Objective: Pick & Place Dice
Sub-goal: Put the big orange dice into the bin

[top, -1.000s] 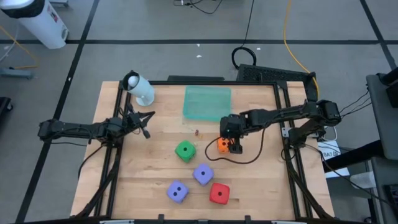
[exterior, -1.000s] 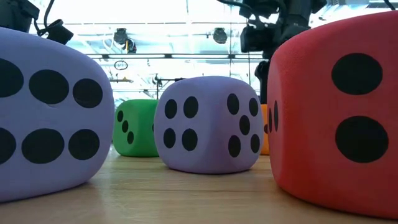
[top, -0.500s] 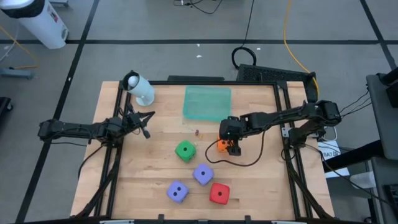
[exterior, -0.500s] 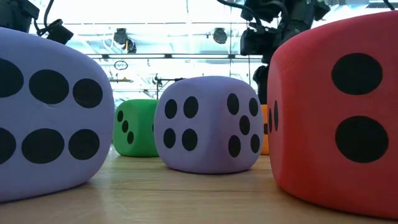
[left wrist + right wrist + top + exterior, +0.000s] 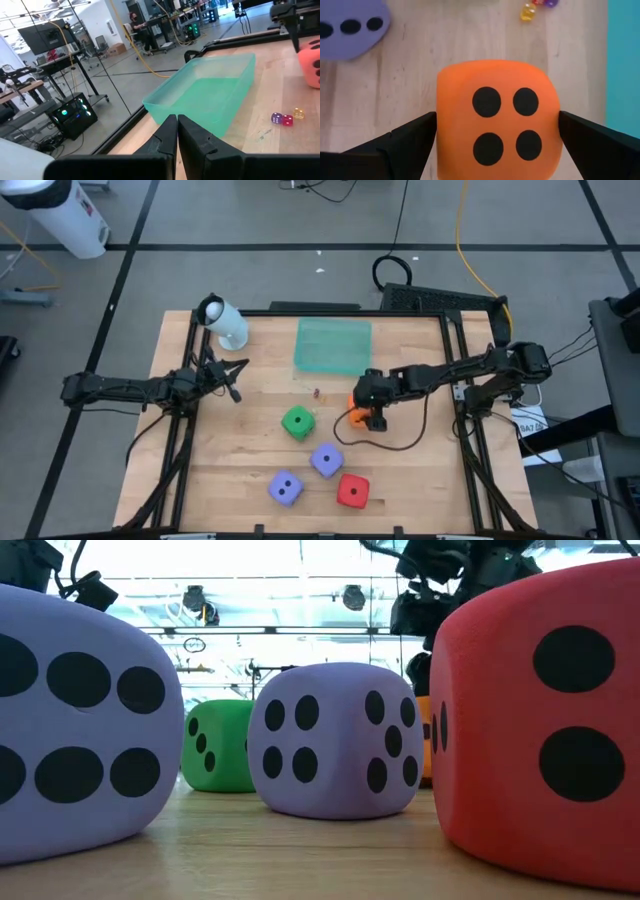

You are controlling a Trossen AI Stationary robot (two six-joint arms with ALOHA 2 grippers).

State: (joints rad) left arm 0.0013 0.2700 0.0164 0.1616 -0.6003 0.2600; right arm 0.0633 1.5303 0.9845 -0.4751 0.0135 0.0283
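The orange die (image 5: 355,417) (image 5: 497,125) sits right of the table's middle, its four-pip face up, under my right gripper (image 5: 368,404) (image 5: 497,131), which is open over it. In the low view only a sliver of the orange die (image 5: 428,740) shows. The green die (image 5: 297,422), two purple-blue dice (image 5: 326,460) (image 5: 286,488) and the red die (image 5: 352,491) rest on the table nearer the front edge. My left gripper (image 5: 233,383) (image 5: 177,131) waits shut at the left side, touching nothing. My right gripper straddles the orange die at two opposite side faces (image 5: 440,130), one finger (image 5: 415,135) on each side. It comes from above, pointing down. The four-pip face stays level and upward. Whether the die's underside is off the table, I cannot tell.
A flat translucent green tray (image 5: 334,345) (image 5: 210,95) lies at the far middle, just beyond the right gripper. Tiny coloured beads or mini dice (image 5: 317,392) (image 5: 286,118) lie between tray and green die. A white cylinder (image 5: 225,323) lies at the far left corner. A dark cable (image 5: 400,435) loops beside the orange die.
My right gripper has crept a little toward the table's near-left while staying over the orange die, and the die has shifted slightly with it. The other dice and the left arm have kept still.
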